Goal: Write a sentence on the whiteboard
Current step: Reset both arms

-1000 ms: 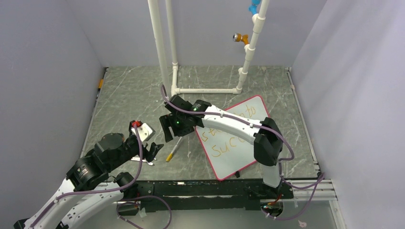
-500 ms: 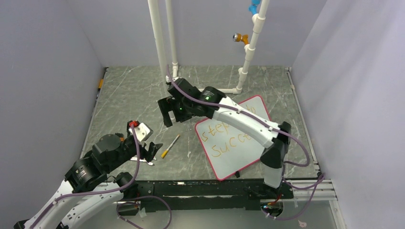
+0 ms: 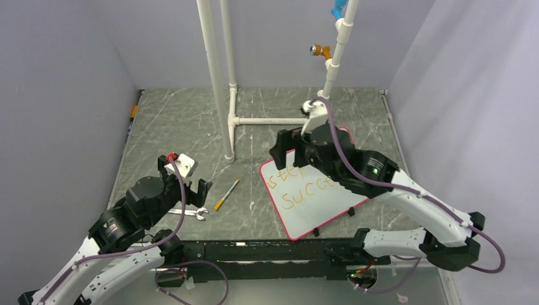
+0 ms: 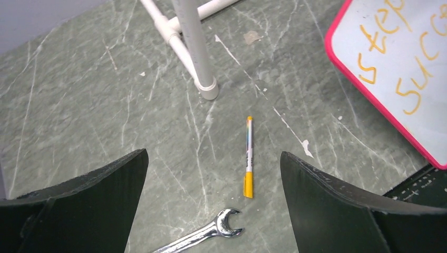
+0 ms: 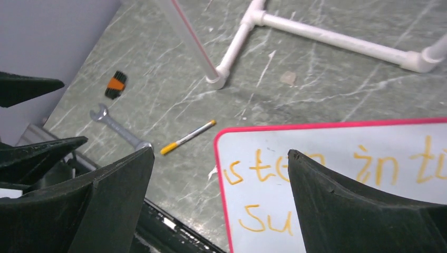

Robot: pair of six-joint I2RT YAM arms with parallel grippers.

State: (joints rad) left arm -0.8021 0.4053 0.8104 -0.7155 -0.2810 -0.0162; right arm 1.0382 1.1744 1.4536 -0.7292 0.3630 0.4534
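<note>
The whiteboard (image 3: 318,210), white with a red-pink rim, lies flat at the right, its far part hidden under my right arm. The sentence (image 3: 299,198) is in orange letters, "step in t…" above "succ". It also shows in the left wrist view (image 4: 367,68) and the right wrist view (image 5: 263,171). An orange-capped marker (image 3: 227,194) lies on the table left of the board. My right gripper (image 3: 289,152) hangs open and empty over the board's upper left part (image 5: 316,138). My left gripper (image 3: 191,190) is open and empty, above and just short of the marker (image 4: 249,158).
A steel wrench (image 3: 191,213) lies just near of the marker's cap (image 4: 205,234). A white PVC pipe frame (image 3: 232,121) stands behind, one foot close to the marker. A small orange-and-black item (image 5: 116,84) lies at the table's left edge. Grey walls enclose the table.
My right gripper has left the marker's spot and swung right and back over the whiteboard. The marker now lies free on the table. My left gripper has shifted slightly.
</note>
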